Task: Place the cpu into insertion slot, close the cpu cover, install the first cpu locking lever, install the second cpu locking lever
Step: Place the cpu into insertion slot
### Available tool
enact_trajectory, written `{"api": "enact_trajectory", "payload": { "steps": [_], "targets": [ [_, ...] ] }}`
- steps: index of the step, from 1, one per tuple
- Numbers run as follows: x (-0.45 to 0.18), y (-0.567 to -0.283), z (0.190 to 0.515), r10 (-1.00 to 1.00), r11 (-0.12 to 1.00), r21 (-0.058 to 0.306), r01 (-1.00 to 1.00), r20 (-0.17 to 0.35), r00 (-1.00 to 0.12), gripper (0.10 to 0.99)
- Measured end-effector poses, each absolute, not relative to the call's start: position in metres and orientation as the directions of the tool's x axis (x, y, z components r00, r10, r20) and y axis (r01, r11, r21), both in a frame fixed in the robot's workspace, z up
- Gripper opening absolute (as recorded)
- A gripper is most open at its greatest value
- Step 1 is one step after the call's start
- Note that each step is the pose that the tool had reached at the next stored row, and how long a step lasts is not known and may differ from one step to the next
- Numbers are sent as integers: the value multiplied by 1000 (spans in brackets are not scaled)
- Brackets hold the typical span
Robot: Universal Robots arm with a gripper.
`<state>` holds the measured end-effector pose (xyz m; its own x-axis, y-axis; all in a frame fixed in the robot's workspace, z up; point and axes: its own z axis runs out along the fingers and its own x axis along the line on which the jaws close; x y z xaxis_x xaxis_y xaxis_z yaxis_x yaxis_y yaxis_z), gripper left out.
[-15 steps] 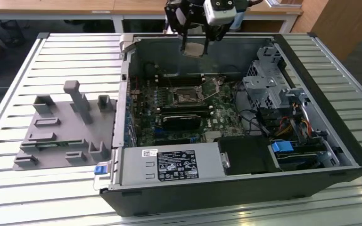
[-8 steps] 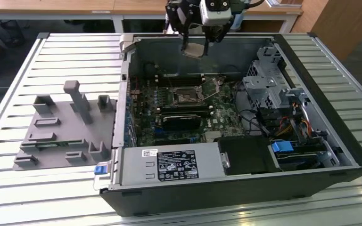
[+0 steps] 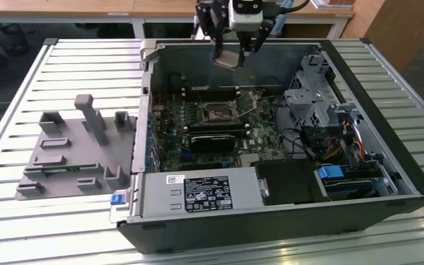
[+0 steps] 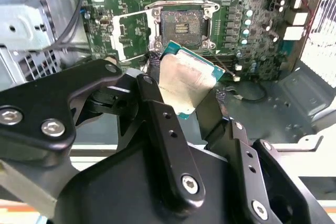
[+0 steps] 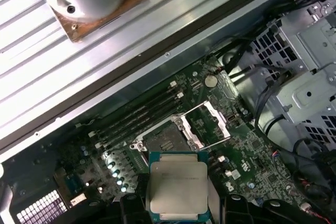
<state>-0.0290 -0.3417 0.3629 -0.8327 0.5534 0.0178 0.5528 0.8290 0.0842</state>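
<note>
a: where's the cpu (image 5: 177, 186)?
b: in the gripper (image 3: 232, 54), fingers clamped on its edges, high over the case (image 3: 271, 234), apart from the slot (image 5: 164, 141) — light, stiff, probably fragile underneath, so edges only

One open computer case (image 3: 392, 118) stands on one slatted worktop (image 3: 64, 66). Inside are one green motherboard (image 3: 169, 144), one insertion slot (image 3: 216, 113), one cpu cover (image 4: 128, 38) and one power supply (image 3: 197, 193). There is one cpu (image 3: 227, 61) and one claw (image 3: 231, 54). One grey fixture block (image 3: 64, 160) lies at the exterior view's left. Blue plastic tabs (image 3: 117, 199) number two.
</note>
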Motion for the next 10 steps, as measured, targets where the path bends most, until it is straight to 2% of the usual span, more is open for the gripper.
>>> {"api": "enact_trajectory", "payload": {
  "steps": [10],
  "targets": [
    [-29,-342,358,695,716,84,693,18,-719,525]
  ]
}}
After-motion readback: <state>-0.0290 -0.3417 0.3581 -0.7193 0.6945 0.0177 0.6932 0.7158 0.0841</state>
